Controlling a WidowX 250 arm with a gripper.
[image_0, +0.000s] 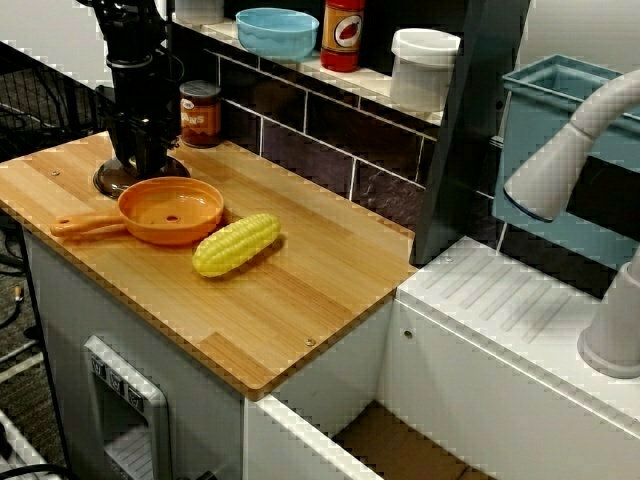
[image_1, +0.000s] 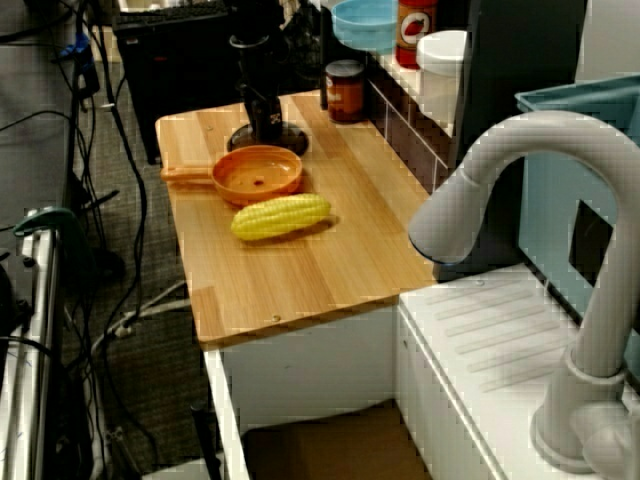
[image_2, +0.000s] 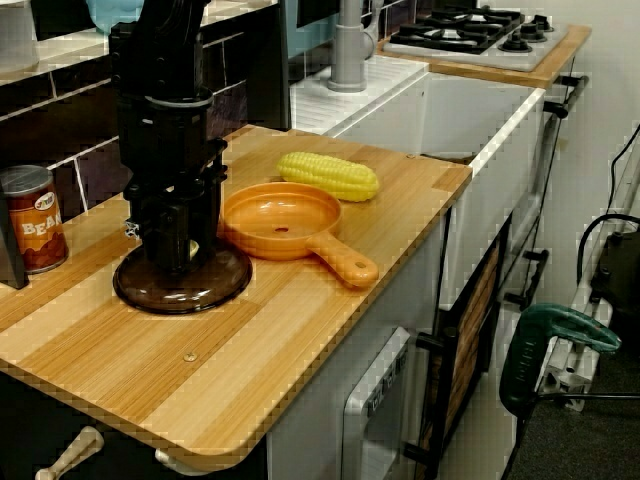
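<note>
Dark brown round lid (image_2: 222, 288), flat on the wooden counter (image_2: 300, 340) near the tiled wall. Directly on its middle, the gripper (image_2: 183, 252), upright, fingers close together; cannot tell whether clamped or merely resting. Just beside, an orange pan (image_2: 280, 222); past that, a corn cob (image_2: 328, 175). Off to the other side, a bean can (image_2: 30, 218).

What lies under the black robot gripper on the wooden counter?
A dark brown round disc lies flat under the black gripper. Its centre is covered, so any knob or grip is hidden.
</note>
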